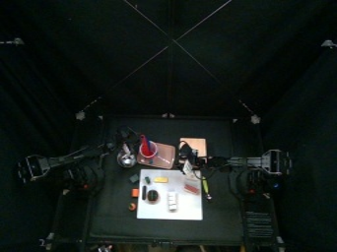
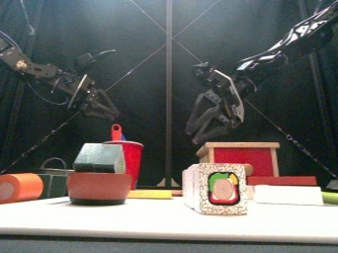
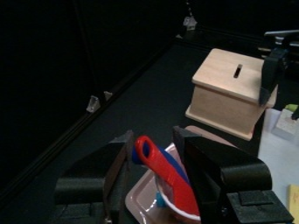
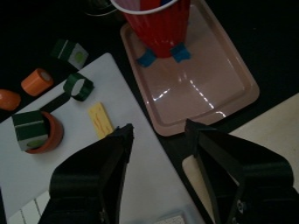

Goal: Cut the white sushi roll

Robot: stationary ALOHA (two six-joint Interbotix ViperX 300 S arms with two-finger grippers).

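The white sushi roll (image 2: 219,188) stands near the front of the white board (image 2: 158,223), its white face with a coloured middle toward the front and a white wrap around it. From above the white sushi roll (image 1: 175,201) shows as a small white piece. My left gripper (image 3: 163,179) is open above the red cup (image 2: 126,158), with a red handle (image 3: 149,153) showing between its jaws. My right gripper (image 4: 158,149) is open with nothing in it, over the line where the board (image 4: 65,179) meets the pink tray (image 4: 216,83). Both grippers hang well above and behind the roll.
A wooden box (image 2: 240,156) stands behind the board at the right. An orange-red bowl (image 2: 99,186) with a dark green piece, a yellow strip (image 4: 100,118) and dark-wrapped rolls (image 4: 77,86) lie on the board's left half.
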